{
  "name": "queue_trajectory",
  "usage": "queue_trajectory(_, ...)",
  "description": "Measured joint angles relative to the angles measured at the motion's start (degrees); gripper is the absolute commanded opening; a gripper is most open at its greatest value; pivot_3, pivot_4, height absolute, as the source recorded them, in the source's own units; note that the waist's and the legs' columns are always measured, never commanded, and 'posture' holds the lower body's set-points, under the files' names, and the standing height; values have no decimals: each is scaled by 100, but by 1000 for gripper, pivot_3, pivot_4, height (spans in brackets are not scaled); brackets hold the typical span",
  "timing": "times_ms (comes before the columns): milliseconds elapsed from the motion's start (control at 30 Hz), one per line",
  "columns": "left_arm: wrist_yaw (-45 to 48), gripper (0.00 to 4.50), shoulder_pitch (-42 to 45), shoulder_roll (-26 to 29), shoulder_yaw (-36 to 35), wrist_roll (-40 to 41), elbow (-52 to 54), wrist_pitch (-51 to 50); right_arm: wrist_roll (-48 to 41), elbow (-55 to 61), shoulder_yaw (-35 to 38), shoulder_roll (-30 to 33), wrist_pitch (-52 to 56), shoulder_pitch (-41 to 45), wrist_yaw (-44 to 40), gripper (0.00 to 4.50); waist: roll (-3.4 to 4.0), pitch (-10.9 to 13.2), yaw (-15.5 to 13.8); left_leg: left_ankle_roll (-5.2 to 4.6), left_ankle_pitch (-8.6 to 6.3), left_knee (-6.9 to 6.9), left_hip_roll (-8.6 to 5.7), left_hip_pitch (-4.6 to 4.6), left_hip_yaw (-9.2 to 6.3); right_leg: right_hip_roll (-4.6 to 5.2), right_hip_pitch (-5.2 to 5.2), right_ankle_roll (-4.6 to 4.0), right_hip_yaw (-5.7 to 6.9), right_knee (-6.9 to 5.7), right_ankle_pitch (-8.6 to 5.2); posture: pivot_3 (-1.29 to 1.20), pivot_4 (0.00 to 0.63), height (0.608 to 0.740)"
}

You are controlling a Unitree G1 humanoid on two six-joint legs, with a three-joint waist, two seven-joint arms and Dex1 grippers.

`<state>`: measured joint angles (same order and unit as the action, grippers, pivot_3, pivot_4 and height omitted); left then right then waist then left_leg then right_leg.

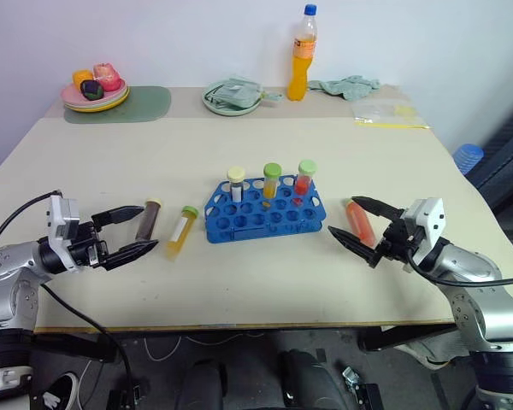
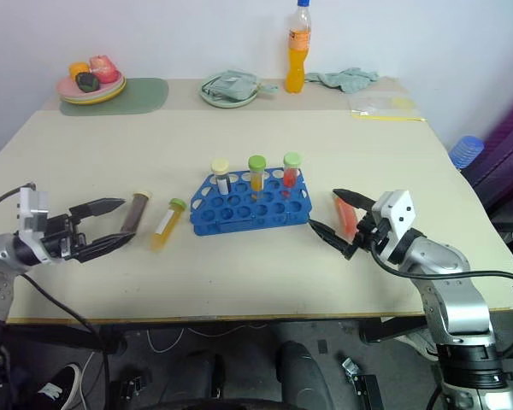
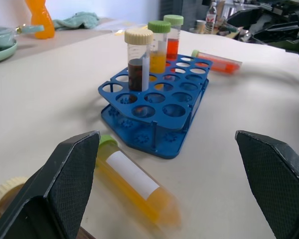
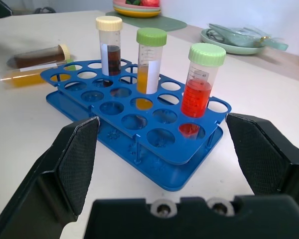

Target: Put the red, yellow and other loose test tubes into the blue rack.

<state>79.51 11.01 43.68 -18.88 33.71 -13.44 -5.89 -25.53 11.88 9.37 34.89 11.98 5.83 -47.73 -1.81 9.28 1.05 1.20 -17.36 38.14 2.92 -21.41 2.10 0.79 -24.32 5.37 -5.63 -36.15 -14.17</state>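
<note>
The right claw [image 1: 356, 220], spread wide and empty, has the red tube [image 1: 359, 220] lying below it, long axis toward 11 o'clock. The left claw [image 1: 128, 231] (also released) faces the brown tube [image 1: 148, 219] and yellow tube [image 1: 181, 231] at its 3 o'clock, short of the blue rack [image 1: 265, 213].

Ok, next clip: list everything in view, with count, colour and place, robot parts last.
blue rack: 1, blue, table centre.
racked tubes: 3 upright; cream cap dark fill, green cap yellow fill, green cap red fill.
brown tube: 1, lying left of rack.
yellow tube: 1, green cap, lying between brown tube and rack.
red tube: 1, lying right of rack.
orange bottle: 1, blue cap, far edge.
plates with toy food: stacked, far left, on green mat.
green dish: 1, far centre.
cloth: 1, green, far right.
plastic bag: 1, clear, far right.
left tool: open, by brown tube.
right tool: open, above red tube.
</note>
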Motion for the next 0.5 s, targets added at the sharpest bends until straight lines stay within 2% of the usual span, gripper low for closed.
queue_trajectory(300,41,4476,314,-58,31,-53,-295,88,-71,7,80,-19,75,40,213,4500,0,0,-3,0,0,0,-1,0,0,0,0,0,0,0,0,0,150,740)
queue_trajectory(400,101,4476,332,-121,64,-57,-312,166,-215,18,262,2,388,252,435,4500,2,1,10,0,0,0,0,0,0,-1,0,0,0,-1,0,0,150,740)
queue_trajectory(500,140,4476,335,-218,139,-58,-327,192,-304,36,415,181,1170,594,895,4500,2,1,10,0,0,0,0,1,-1,-1,0,-1,0,-3,1,0,150,740)
